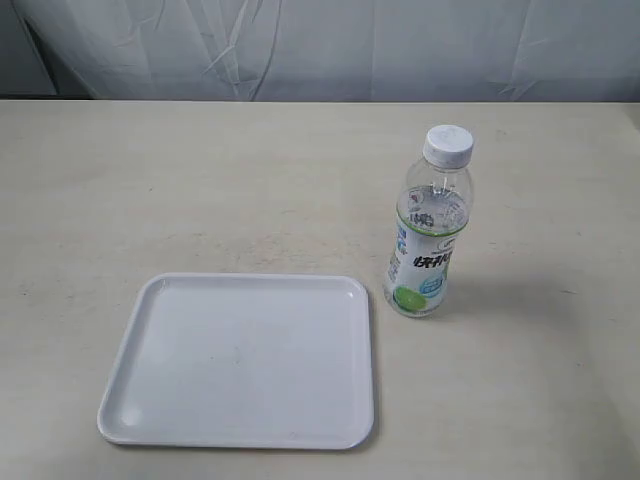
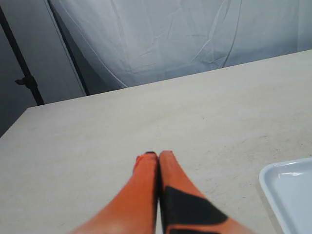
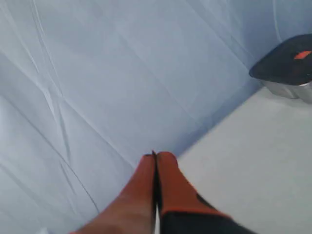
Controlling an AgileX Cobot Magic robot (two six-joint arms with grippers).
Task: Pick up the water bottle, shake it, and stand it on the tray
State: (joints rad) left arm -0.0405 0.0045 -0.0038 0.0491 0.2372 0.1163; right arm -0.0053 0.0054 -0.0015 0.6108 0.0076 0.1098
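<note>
showing only tray point(image 2: 288, 196) corner, left wrist

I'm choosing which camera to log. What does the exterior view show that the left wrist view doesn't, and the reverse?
Exterior only: the water bottle, upright on the table beside the whole tray. Left wrist only: the left gripper, shut, and a dark stand. Both: the tray (just a corner in the wrist view), table and white curtain.

tray point(image 2: 291, 194) cut by picture edge, dark object point(image 3: 282, 66) cropped, unidentifiable
</note>
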